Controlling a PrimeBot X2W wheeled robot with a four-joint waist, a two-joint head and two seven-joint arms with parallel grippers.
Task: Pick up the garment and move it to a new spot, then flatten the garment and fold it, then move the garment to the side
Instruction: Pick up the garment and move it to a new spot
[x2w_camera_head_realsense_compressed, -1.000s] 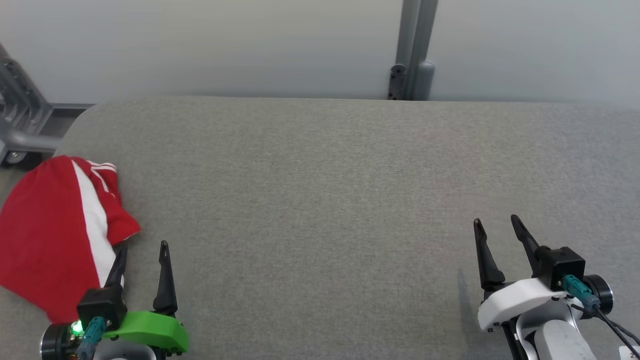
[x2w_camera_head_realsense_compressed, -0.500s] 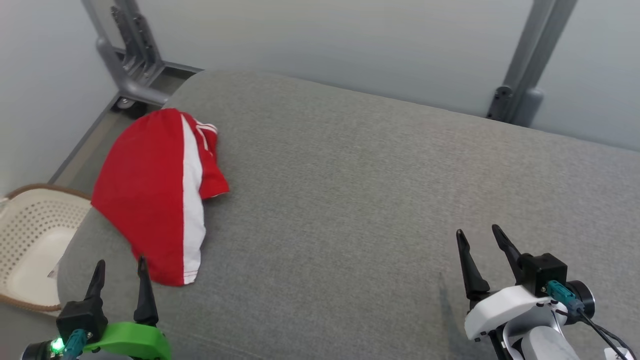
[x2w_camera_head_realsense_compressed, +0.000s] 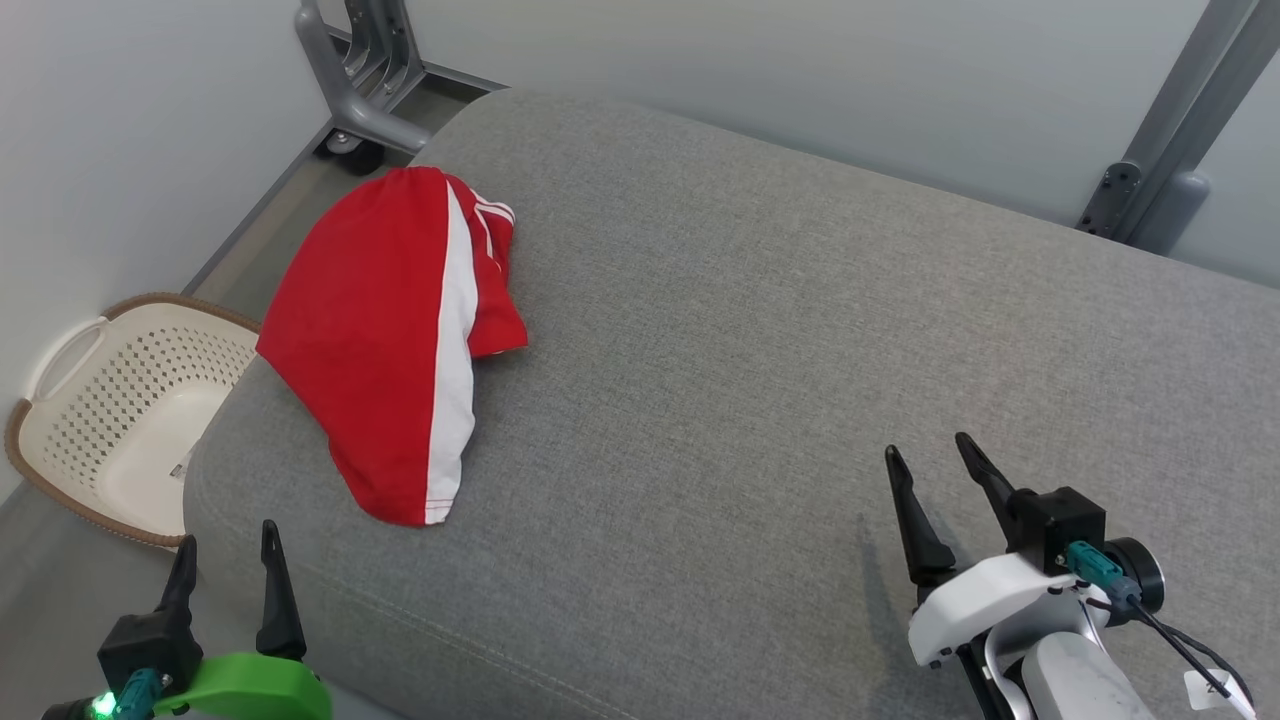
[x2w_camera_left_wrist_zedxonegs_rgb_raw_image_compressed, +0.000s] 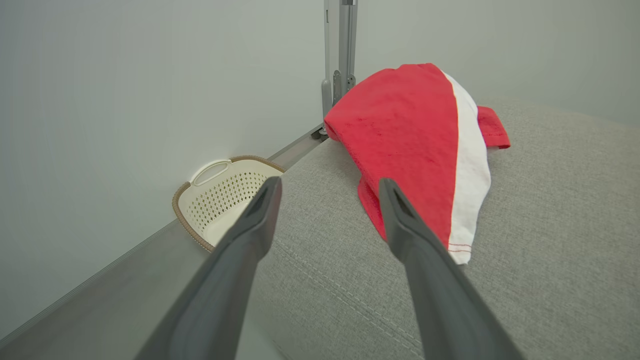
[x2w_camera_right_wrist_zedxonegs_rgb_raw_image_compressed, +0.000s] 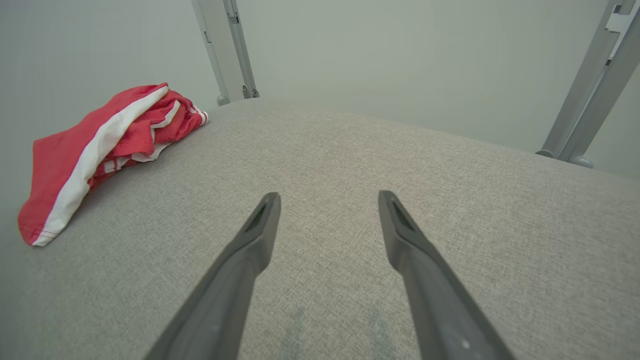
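Observation:
The garment is red with a white stripe and lies bunched near the left end of the grey padded surface. In the left wrist view the garment lies just ahead of the fingers; in the right wrist view the garment sits far off to the left. My left gripper is open and empty at the surface's near left corner, short of the cloth. My right gripper is open and empty over the near right part of the surface.
A cream perforated basket with a brown rim stands on the floor left of the surface, also seen as the basket. Grey metal frame posts stand behind, against a pale wall.
The head camera has turned left, so the garment sits nearer the middle of the picture and the basket has come into view. Both grippers stay open and empty.

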